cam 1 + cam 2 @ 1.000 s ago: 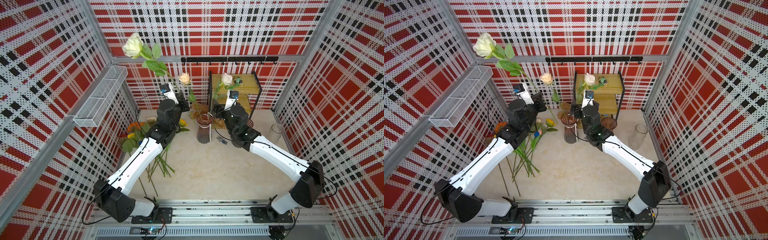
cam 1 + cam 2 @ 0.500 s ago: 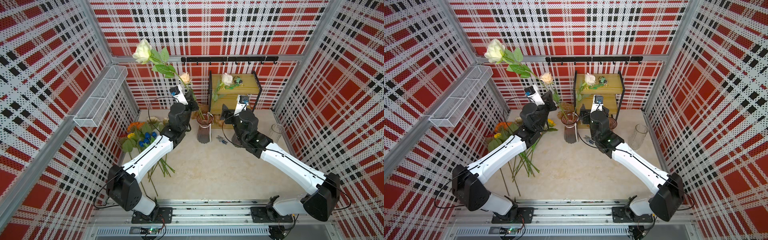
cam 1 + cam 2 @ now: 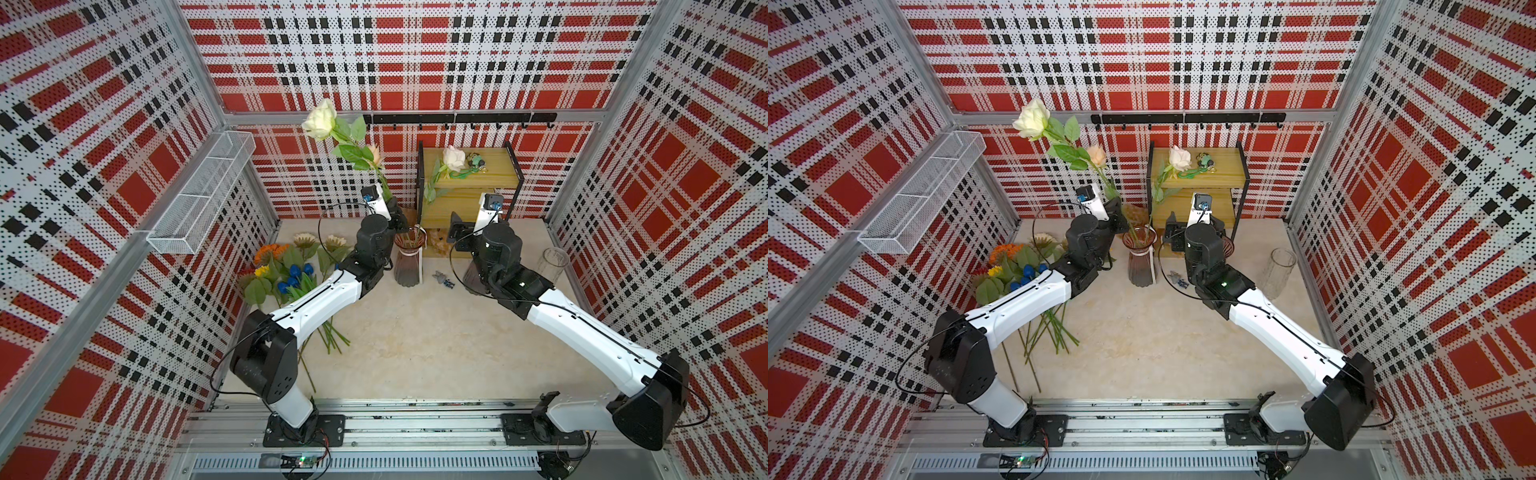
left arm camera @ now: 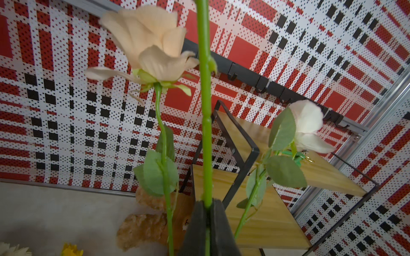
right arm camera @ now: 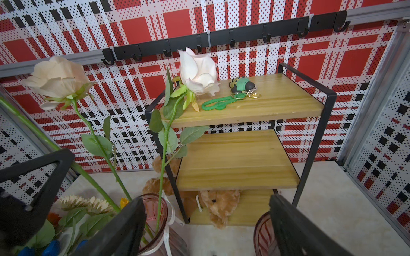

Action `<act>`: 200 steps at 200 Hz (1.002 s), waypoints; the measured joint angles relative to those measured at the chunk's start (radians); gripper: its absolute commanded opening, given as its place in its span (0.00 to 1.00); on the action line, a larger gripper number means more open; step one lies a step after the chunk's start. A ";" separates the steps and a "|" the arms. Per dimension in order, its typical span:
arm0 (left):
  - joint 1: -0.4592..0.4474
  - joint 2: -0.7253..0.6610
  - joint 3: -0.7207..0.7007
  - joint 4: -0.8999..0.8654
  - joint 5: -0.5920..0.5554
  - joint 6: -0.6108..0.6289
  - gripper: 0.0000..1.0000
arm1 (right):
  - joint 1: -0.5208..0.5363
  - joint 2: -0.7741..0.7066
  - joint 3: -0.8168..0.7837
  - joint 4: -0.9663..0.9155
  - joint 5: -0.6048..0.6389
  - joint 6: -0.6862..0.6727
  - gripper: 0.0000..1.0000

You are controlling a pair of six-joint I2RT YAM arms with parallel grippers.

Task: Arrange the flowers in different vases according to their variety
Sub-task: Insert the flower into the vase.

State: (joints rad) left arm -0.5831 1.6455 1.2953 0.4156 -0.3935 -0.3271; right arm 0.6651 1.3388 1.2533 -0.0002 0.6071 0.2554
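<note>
Cream rose point(image 3: 320, 119) bloom cut off in left wrist view, second vase point(image 5: 263, 235) half hidden, left pincer point(image 4: 207, 202) clenched on rose stem near smoky vase point(image 3: 409, 259) at 12 o'clock, right pincer point(image 5: 205, 198) released.

Three roses point(image 3: 320, 118) point(image 3: 375, 153) point(image 3: 453, 158), three glass vases point(image 3: 1140, 266) point(image 5: 263, 235) point(image 3: 1279, 272), one wooden shelf point(image 3: 469, 183), one wire basket point(image 3: 199, 199)

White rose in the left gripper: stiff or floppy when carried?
Probably fairly stiff: the white rose stands high above the left gripper on a straight stem. Likely top-heavy, since it leans with bloom and leaves far from the grip, so it may sway.
</note>
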 measured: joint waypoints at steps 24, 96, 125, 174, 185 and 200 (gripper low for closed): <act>0.000 0.025 -0.011 -0.001 -0.003 0.005 0.44 | 0.000 0.000 0.000 -0.010 0.000 0.000 0.93; -0.003 0.039 -0.010 -0.021 -0.012 0.022 0.66 | 0.000 0.000 -0.008 -0.018 -0.003 0.000 0.93; -0.004 0.031 0.006 -0.062 -0.016 0.030 0.68 | 0.000 0.000 -0.008 -0.030 -0.042 0.008 0.92; -0.001 -0.118 -0.031 -0.173 -0.034 0.048 0.86 | 0.047 0.001 -0.068 -0.045 -0.153 0.057 0.92; 0.000 -0.167 -0.045 -0.204 -0.038 0.048 0.86 | 0.071 0.007 -0.068 -0.052 -0.166 0.061 0.92; 0.000 -0.240 -0.068 -0.255 -0.047 0.050 0.86 | 0.105 0.019 -0.068 -0.053 -0.180 0.066 0.91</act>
State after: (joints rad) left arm -0.5831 1.4052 1.2274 0.1604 -0.4404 -0.2771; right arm 0.7704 1.3575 1.1854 -0.0536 0.4271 0.3218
